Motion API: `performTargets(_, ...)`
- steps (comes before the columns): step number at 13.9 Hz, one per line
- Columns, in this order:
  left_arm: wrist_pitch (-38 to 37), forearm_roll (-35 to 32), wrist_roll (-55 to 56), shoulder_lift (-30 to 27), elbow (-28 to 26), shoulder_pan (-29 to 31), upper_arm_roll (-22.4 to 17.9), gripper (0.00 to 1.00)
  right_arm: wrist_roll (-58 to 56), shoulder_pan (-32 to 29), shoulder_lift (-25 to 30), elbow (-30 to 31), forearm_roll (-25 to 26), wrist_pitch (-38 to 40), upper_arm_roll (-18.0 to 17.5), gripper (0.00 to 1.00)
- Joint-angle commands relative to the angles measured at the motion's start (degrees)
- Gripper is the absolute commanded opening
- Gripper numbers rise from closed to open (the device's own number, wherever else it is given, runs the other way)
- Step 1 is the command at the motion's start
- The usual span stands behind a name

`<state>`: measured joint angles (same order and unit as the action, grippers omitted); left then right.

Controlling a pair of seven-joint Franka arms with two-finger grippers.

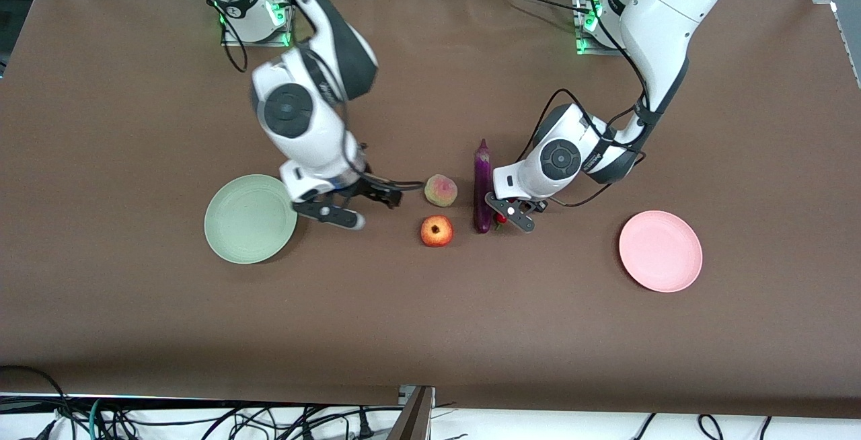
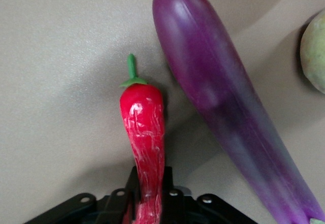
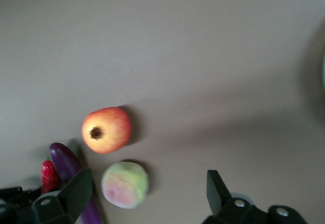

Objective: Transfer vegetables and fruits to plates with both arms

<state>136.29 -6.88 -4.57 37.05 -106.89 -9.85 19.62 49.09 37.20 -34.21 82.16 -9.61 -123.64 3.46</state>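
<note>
A: Reading the front view from its left edge — what lies where?

B: The green plate [image 1: 250, 218] sits left of centre, bare. Beside it hovers the right gripper [image 1: 363, 210], fingers spread and holding nothing. At centre lie the peach [image 1: 440, 190] and, just below it, the red-orange fruit [image 1: 436, 231]. Next comes the eggplant [image 1: 481, 186], lying upright in the frame. Right of its lower end, the left gripper [image 1: 509, 214] is clamped on the chili [image 2: 143, 132]. The pink plate [image 1: 660, 250] sits at lower right, also bare.

A: What could go wrong?

B: The grip looks to be on the chili's narrow tail, so it may swing or slip out on the lift. The eggplant lies just beside it; a sideways drift could roll it toward the fruits.

A: And obstructions?

B: The right gripper's approach to the peach seems open — though the red-orange fruit lies near it, and a wide finger could nudge it. The way to the pink plate is bare table [image 1: 740, 157].
</note>
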Motion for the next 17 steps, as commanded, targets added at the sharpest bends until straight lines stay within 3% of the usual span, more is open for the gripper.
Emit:
performTargets(1,-7.65,-1.12,0.0,-5.47,-0.78,1.66,-0.28,0.0,4.69,3.13,-5.59,-2.8,-0.41,-4.67,0.67,1.0)
performTargets(4,-16.12,-1.82,-1.49,-8.39,0.89,7.63,-0.54,0.0,8.29,5.68,-8.76,-2.8,-0.23,-8.98,0.68,1.0)
performTargets(8,-20.35,-4.37,-5.0,-9.36,3.88,16.86,-0.72,0.0,12.16,8.4,-12.01,-2.8,0.03,-14.6,1.03,1.0)
performTargets(10,-20.36,-4.46,-7.29,-9.8,5.37,17.76,-1.16,0.0,13.13,9.29,-13.07,-2.8,0.12,-16.28,1.03,1.0)
performTargets(14,-18.61,-14.37,-7.91,-7.43,6.6,19.51,-3.54,0.0,13.31,11.4,-13.6,-2.1,0.56,-16.37,1.12,1.0)
performTargets(17,-17.81,-14.83,-12.12,-5.67,6.87,19.95,-3.53,0.0,15.76,12.54,-14.48,-1.48,1.6,-16.55,1.2,1.0)
